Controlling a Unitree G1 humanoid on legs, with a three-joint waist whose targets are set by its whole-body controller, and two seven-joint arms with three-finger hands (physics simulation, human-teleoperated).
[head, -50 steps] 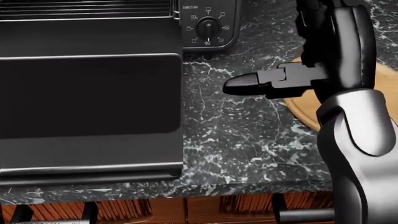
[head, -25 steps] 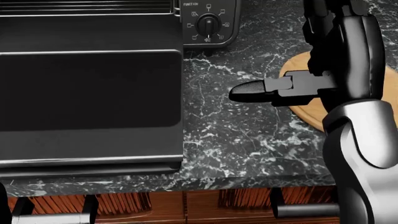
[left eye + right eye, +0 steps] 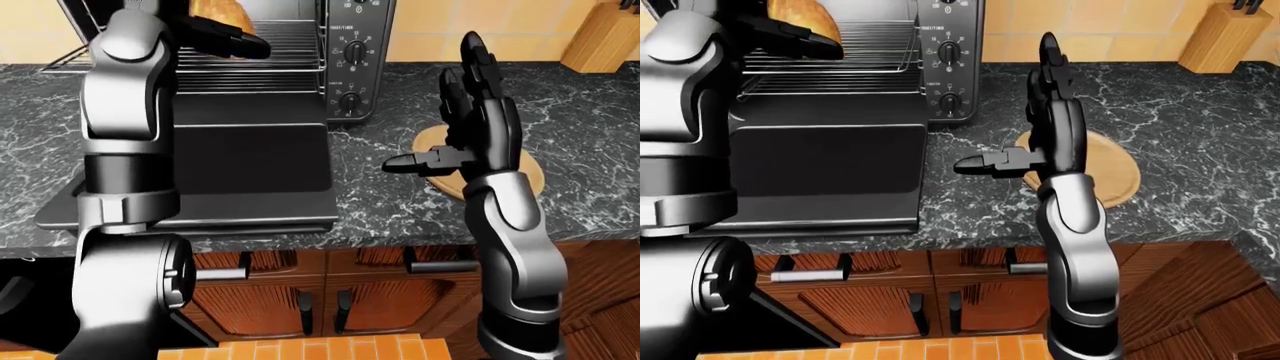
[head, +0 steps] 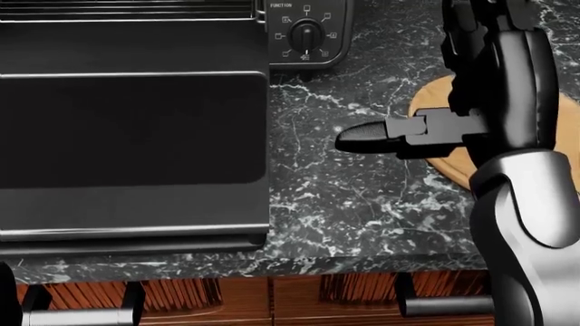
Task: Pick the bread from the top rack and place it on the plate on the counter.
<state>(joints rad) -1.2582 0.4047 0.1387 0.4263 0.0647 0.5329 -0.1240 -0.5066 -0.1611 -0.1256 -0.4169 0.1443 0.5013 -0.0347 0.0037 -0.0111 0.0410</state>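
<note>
In the left-eye view, I am reaching my black left hand into the open steel toaster oven, fingers lying against the golden-brown loaf of bread on the top wire rack; whether they are closing round it I cannot tell. My right hand is standing upright, fingers close together, over the round wooden plate.

In the head view, that thumb is jutting left across the black marbled counter beside the lowered dark oven door.

In the right-eye view, a wooden knife block is sitting top right.
</note>
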